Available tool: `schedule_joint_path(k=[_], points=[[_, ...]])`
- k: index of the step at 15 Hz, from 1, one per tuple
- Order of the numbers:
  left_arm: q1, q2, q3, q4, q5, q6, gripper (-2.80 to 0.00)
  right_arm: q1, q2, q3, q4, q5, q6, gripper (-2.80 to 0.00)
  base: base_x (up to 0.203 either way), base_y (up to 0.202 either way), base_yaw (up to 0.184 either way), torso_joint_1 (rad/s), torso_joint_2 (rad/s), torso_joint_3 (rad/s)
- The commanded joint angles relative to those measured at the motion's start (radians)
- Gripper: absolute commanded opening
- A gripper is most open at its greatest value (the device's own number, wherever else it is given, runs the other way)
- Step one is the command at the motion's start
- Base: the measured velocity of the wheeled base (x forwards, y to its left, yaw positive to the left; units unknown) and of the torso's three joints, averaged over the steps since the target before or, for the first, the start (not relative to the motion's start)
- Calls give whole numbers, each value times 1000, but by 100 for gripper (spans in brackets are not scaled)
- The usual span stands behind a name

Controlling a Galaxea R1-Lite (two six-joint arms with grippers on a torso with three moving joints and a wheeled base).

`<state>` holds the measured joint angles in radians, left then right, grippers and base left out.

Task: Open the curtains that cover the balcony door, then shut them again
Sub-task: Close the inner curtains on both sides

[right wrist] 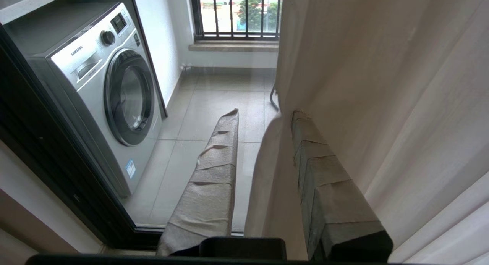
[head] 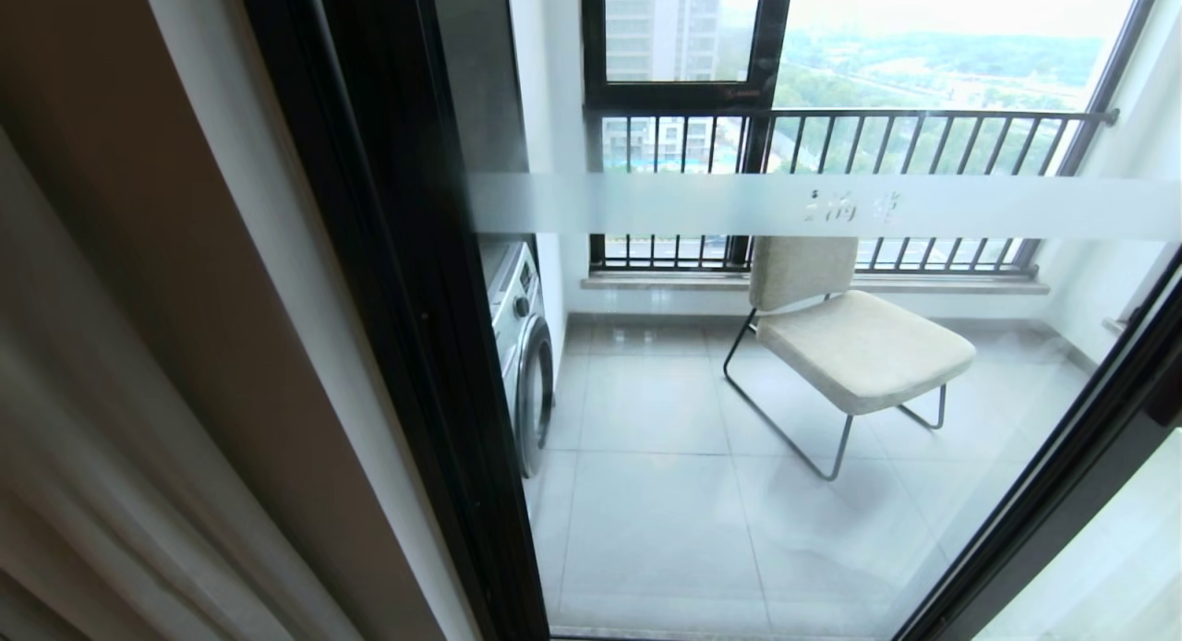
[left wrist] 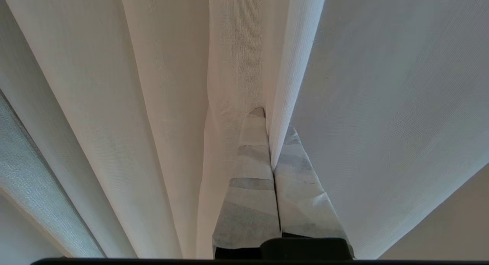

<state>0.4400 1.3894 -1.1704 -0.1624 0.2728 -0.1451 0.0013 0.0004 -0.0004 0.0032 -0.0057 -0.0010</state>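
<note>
Curtains [left wrist: 237, 66] pinched in left jaws.

The curtains [head: 138, 419] hang at both sides of the balcony door [head: 388, 281]. Behind the glass, a washing machine [head: 522, 345] stands at the left, a chair [head: 845, 332] to its right, and a railing [head: 831, 142] behind both.

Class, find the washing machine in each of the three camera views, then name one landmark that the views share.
Head view: washing machine left of centre, behind the balcony door glass.
Left wrist view: not in it; only curtains.
Right wrist view: upper left, facing the open right gripper.
Shared landmark: the railing bars.
</note>
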Motion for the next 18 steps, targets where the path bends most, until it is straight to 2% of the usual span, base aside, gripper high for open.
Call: schedule_joint_path(k=[1, 5, 7, 10, 13, 14, 18], points=[[-1, 5, 2, 1, 2, -1, -280, 0, 0, 0, -3, -3, 13, 0, 0, 0, 0, 0, 0, 0], [-1, 8, 3, 1, 2, -2, -280, 0, 0, -1, -9, -10, 18, 0, 0, 0, 0, 0, 0, 0], [-1, 8, 3, 1, 2, -11, -280, 0, 0, 0, -74, -11, 16, 0, 0, 0, 0, 0, 0, 0], [0, 8, 5, 1, 2, -13, -280, 0, 0, -4, -120, -71, 19, 0, 0, 0, 0, 0, 0, 0], [0, 8, 5, 1, 2, -13, -280, 0, 0, -6, -121, -69, 13, 0, 0, 0, 0, 0, 0, 0], [0, 8, 5, 1, 2, -13, -280, 0, 0, -4, -121, -69, 11, -280, 0, 0, 0, 0, 0, 0], [0, 5, 3, 1, 2, -13, -280, 0, 0, 0, -118, -66, 10, -280, 0, 0, 0, 0, 0, 0]])
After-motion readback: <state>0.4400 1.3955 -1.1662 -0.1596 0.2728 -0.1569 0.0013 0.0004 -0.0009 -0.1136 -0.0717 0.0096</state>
